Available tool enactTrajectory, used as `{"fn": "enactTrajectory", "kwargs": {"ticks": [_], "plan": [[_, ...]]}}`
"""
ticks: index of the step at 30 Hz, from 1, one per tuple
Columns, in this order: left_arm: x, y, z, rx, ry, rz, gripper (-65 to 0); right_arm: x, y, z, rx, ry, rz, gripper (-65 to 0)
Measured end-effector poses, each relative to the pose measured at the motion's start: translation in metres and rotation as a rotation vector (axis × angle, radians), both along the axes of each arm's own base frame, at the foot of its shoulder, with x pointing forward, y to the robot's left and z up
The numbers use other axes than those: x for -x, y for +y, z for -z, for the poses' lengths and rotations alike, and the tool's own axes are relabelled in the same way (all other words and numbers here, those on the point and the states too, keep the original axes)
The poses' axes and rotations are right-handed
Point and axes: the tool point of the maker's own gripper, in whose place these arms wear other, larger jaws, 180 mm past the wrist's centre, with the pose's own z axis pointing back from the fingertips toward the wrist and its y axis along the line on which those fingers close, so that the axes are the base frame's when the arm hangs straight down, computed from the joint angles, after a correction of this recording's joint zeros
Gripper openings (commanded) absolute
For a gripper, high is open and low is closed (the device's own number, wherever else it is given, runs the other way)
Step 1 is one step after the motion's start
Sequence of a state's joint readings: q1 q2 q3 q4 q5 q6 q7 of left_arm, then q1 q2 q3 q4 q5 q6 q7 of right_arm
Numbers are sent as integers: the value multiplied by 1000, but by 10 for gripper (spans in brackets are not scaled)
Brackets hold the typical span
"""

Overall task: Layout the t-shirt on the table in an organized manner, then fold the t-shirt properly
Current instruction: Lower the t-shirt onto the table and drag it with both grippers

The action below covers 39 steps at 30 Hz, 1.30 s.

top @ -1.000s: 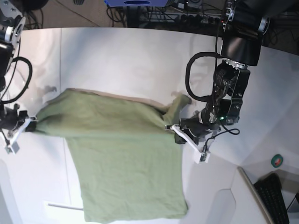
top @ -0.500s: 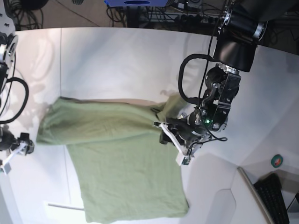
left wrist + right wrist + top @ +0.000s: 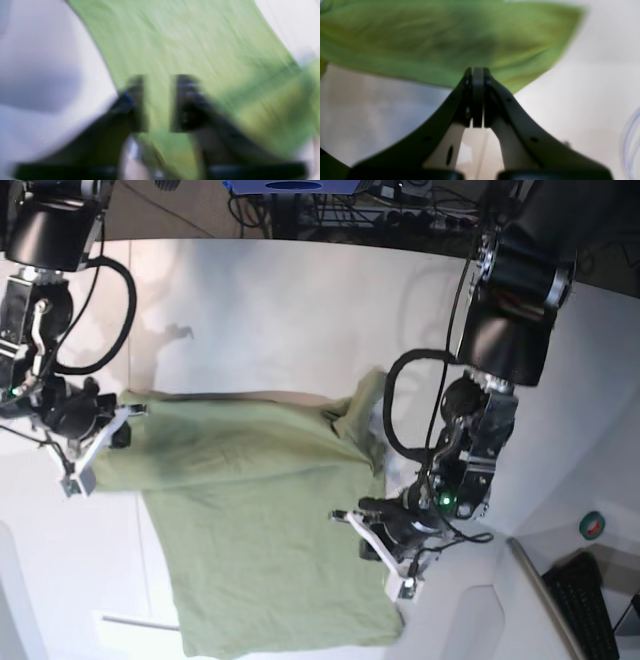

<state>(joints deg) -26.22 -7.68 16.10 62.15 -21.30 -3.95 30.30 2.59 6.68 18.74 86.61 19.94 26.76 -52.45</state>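
The far half of the table (image 3: 280,300) lies bare white from one arm to the other, open to either claw. The olive t-shirt (image 3: 260,520) fills the near middle. Left of it runs a bare strip of tabletop. To the right, a raised white panel (image 3: 470,610) and a dark keyboard (image 3: 585,600) crowd the near corner.

Right gripper closed above the shirt's edge

The right gripper (image 3: 478,75), jaws pressed together at frame centre, is above the lower edge of the blurred t-shirt (image 3: 440,40), not pinching it; the white table (image 3: 590,82) fills the rest.
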Motion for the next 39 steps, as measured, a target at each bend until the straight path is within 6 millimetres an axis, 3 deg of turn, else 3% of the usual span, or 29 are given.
{"fn": "enactTrajectory", "kwargs": {"ticks": [3, 7, 14, 18, 21, 26, 31, 33, 36, 39], "plan": [[-25, 3, 19, -4, -4, -36, -650, -6, 10, -3, -26, -24, 18, -650], [-33, -14, 42, -110, -71, 54, -650, -1, 39, 8, -98, 4, 0, -650], [-1, -40, 89, -174, -53, 151, -650, 1, 85, 44, -146, 68, -98, -650], [8, -33, 99, -184, -43, 146, -650, 4, 90, 66, -170, 136, -93, -650], [29, -21, 122, -203, 21, 138, -650, 14, 91, 86, -194, 180, -71, -650], [38, -4, 129, -200, 6, 124, -650, 22, 63, 100, -196, 201, -43, -650], [53, -7, 136, -173, -27, 107, -650, 37, 15, 102, -121, 212, -25, -650], [63, -11, 138, -151, -34, 115, -650, 39, -14, 101, -51, 223, -20, -650], [85, -26, 138, -112, -22, 134, -650, 45, -54, 99, 40, 252, 0, -650], [112, -67, 132, -79, 79, 222, -650, 48, -74, 89, 132, 293, -12, -650]]}}
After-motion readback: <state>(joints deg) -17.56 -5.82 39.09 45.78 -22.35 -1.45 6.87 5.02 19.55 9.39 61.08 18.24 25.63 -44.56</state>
